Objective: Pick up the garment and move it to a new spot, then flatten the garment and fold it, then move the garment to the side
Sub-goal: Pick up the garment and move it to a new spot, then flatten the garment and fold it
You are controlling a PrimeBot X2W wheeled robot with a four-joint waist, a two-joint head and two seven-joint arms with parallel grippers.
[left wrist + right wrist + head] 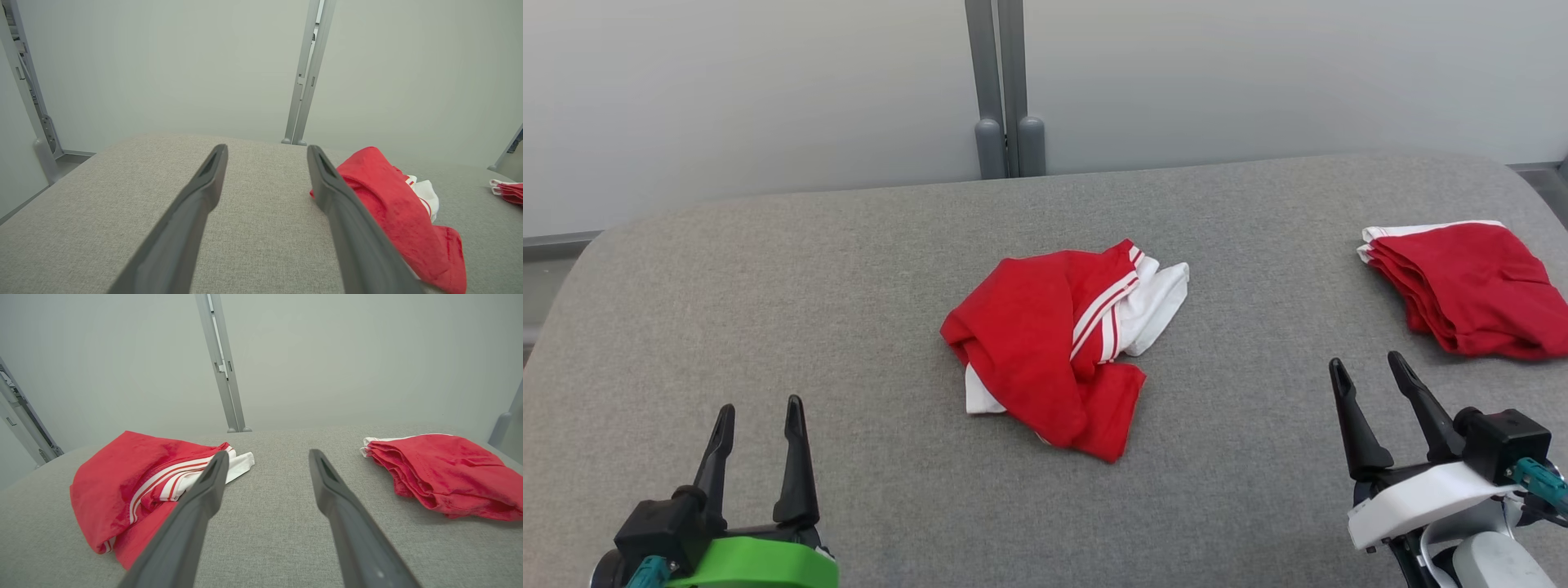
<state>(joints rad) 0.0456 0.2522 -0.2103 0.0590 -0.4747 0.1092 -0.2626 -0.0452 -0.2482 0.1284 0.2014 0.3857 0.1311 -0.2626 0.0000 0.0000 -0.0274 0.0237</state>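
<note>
At the lower left of your head view, the left gripper has two long, tapering black fingers on a bright green housing, with a black block and a teal plug beside it. At the lower right, your right gripper carries the same fingers on a white housing, with a black box and a teal connector. In both wrist views the fingers look matte dark grey, each with a narrow slot near its tip.
</note>
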